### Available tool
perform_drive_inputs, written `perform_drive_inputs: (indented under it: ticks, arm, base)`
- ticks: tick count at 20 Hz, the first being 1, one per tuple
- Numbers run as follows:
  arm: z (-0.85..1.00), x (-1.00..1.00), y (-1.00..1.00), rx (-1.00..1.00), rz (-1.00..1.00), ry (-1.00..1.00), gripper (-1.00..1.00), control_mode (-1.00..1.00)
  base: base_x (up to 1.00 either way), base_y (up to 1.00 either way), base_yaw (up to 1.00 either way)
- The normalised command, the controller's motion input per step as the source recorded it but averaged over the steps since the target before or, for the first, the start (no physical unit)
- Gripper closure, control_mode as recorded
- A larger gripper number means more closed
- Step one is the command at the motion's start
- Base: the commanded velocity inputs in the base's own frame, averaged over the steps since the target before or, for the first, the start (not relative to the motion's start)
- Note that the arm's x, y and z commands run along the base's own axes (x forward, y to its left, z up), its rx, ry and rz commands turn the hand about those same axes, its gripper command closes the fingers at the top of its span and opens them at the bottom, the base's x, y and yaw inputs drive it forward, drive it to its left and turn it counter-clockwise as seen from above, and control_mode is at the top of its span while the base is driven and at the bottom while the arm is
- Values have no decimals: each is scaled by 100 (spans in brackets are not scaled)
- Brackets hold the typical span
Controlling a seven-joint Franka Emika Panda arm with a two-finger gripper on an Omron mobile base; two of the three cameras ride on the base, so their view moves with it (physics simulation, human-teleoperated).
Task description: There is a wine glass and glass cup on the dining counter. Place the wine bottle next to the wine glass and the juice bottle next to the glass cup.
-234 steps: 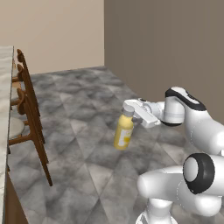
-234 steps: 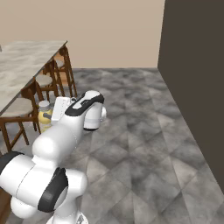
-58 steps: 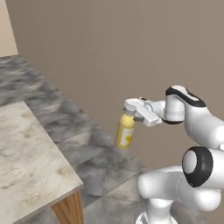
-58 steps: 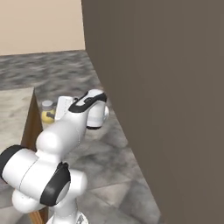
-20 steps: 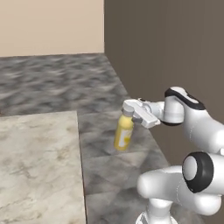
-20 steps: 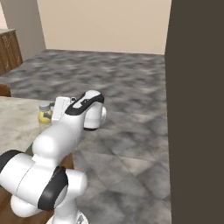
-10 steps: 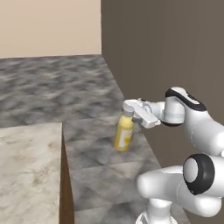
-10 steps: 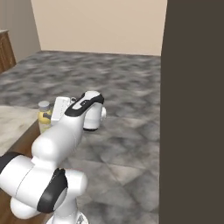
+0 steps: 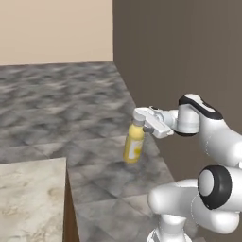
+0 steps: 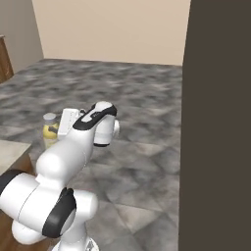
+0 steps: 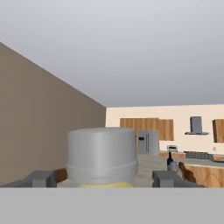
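My arm (image 9: 208, 137) takes up the right side of the left base view, reaching leftward at mid-frame, and in the right base view it rises from the lower left. I judge it is held out level like this for carrying while the base drives, so the load rides upright and clear of the floor.

A corner of the counter (image 9: 30, 198) sits in the lower left of the left base view, with a thin strip of it at the left edge of the right base view (image 10: 12, 149). Most of its top is cut off, so I cannot see a wine glass or a cup on it from here.

The juice bottle (image 9: 133, 144) hangs upright at centre of the left base view, over bare floor and well apart from the counter corner. In the right base view only its cap and shoulders peep out left of the forearm (image 10: 49, 128). In the hand view the cap fills the lower centre (image 11: 102, 155).

My gripper (image 9: 142, 119) is clamped around the bottle's neck just under the cap, with the two finger tips (image 11: 168, 178) low on either side of it, so the body dangles below the hand.

Far off at the right of the hand view, a small dark bottle shape (image 11: 169, 160) stands by distant cabinets; it may be the wine bottle, but it is too small for me to be sure.
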Motion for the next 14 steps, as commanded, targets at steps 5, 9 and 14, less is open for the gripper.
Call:
perform_drive_inputs:
  ticks: [5,9,14]
  arm:
    - [0,0,0,0,0,0,100,100]
    - [0,0,0,0,0,0,100,100]
    - [0,0,0,0,0,0,100,100]
  base:
    - [80,-12,8]
    - [79,-9,6]
    - [78,-9,8]
